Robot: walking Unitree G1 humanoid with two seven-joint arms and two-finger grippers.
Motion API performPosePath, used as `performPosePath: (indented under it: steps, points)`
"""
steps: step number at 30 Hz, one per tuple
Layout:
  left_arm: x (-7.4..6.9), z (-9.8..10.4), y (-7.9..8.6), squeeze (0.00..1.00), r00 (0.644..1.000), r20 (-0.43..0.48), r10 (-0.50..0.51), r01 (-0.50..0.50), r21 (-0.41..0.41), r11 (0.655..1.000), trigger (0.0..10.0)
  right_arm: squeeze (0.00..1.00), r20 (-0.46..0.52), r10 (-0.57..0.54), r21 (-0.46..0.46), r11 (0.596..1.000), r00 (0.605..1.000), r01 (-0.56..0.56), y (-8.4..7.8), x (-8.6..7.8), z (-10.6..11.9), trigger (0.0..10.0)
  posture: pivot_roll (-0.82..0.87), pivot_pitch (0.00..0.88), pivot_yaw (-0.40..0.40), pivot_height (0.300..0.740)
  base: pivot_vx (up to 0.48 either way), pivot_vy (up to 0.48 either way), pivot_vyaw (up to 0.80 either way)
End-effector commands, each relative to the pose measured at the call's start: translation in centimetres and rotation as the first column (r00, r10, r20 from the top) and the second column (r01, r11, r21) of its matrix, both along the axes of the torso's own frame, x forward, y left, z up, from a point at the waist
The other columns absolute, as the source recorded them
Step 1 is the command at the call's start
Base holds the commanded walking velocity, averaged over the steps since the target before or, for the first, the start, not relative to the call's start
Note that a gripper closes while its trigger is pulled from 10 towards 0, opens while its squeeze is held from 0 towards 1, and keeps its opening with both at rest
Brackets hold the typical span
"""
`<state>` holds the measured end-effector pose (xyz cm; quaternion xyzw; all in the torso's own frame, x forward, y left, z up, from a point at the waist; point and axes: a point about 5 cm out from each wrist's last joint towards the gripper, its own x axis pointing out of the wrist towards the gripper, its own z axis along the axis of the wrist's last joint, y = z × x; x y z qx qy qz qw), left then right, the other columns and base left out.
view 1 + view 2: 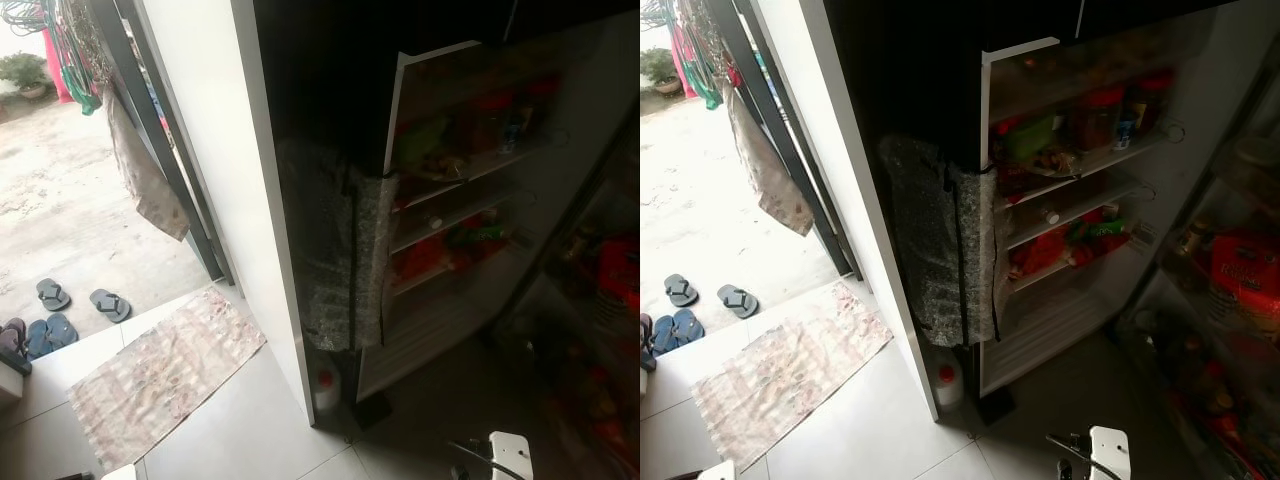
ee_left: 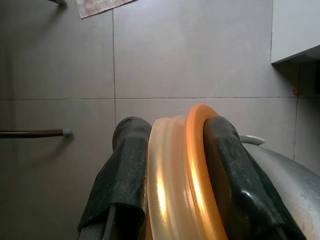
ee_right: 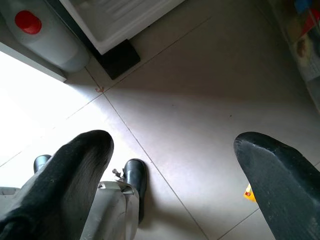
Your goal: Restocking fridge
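Note:
The fridge [image 1: 1070, 200] stands open ahead of me, its white shelves [image 1: 455, 215] crowded with red, green and orange packs and jars. Its open door [image 1: 1240, 290] on the right also holds red packets. In the left wrist view my left gripper [image 2: 172, 132] is shut on a curved rim, half translucent yellowish and half orange [image 2: 182, 170], pinched between the two black fingers [image 2: 127, 160] above grey floor tiles. My right gripper [image 3: 175, 150] hangs open over the tiled floor in front of the fridge, with nothing between its fingers [image 3: 82, 165].
A white jug with a red cap [image 1: 945, 385] stands on the floor at the fridge's left corner. Bubble wrap [image 1: 340, 260] covers the fridge side. A patterned mat [image 1: 160, 370] lies by the open doorway, with sandals [image 1: 80, 300] outside and a cloth [image 1: 145, 180] hanging.

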<state>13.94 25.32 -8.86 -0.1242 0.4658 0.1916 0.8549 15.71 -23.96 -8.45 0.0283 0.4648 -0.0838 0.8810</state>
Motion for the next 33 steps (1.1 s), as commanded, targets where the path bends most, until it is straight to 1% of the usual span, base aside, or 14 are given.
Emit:
performPosePath:
  steps: [1,3,7,10,23,27,30,33]
  points:
    - [0.02,-0.13,-0.42,0.00,1.000,-0.009,-0.016,0.016,-0.004,1.000,10.0,0.00,0.005,0.012,-0.004,1.000,1.000,-0.012,-0.09,0.04,0.06,10.0,-0.07,0.007,0.049,0.740,0.000,-0.251,0.00]
    - [0.18,-0.11,-0.55,0.00,1.000,-0.008,-0.019,0.019,-0.004,1.000,10.0,0.00,0.013,0.008,-0.014,1.000,1.000,-0.008,-0.41,0.04,0.17,10.0,-0.07,0.000,0.050,0.740,0.000,-0.255,0.75]
    - [0.19,-0.11,-0.54,0.00,1.000,-0.008,-0.019,0.019,-0.004,1.000,10.0,0.00,0.010,0.015,-0.005,1.000,1.000,-0.015,-0.34,-0.06,0.11,10.0,-0.07,0.000,0.052,0.740,0.000,-0.255,0.68]
    - [0.23,-0.10,-0.55,0.00,1.000,-0.011,-0.024,0.024,-0.001,1.000,10.0,0.00,0.002,0.001,0.012,1.000,1.000,-0.001,-0.23,-0.25,-0.01,10.0,-0.07,0.000,0.055,0.740,0.000,-0.255,0.00]
    - [0.25,-0.09,-0.52,0.00,1.000,-0.012,-0.021,0.021,0.000,1.000,10.0,0.00,0.010,0.066,0.005,0.998,0.998,-0.066,0.28,-0.12,-0.03,10.0,-0.07,0.010,0.052,0.740,0.000,-0.252,0.00]
    - [0.22,-0.12,-0.57,0.00,1.000,-0.014,-0.019,0.019,0.000,1.000,10.0,0.00,0.008,0.075,-0.002,0.997,0.997,-0.075,0.26,-0.08,-0.01,10.0,-0.07,0.014,0.049,0.740,0.000,-0.242,0.38]
    - [0.28,-0.15,-0.76,0.00,1.000,-0.013,-0.016,0.016,-0.004,1.000,10.0,0.00,0.014,0.062,-0.001,0.998,0.998,-0.062,0.11,0.01,0.06,10.0,-0.08,0.017,0.047,0.740,0.000,0.000,0.00]
    - [0.58,-0.15,-1.15,0.00,1.000,-0.005,-0.011,0.011,-0.012,1.000,10.0,0.00,0.037,0.035,-0.007,0.999,0.999,-0.035,-0.44,0.27,0.35,10.0,-0.11,0.017,0.051,0.740,0.000,0.000,0.00]
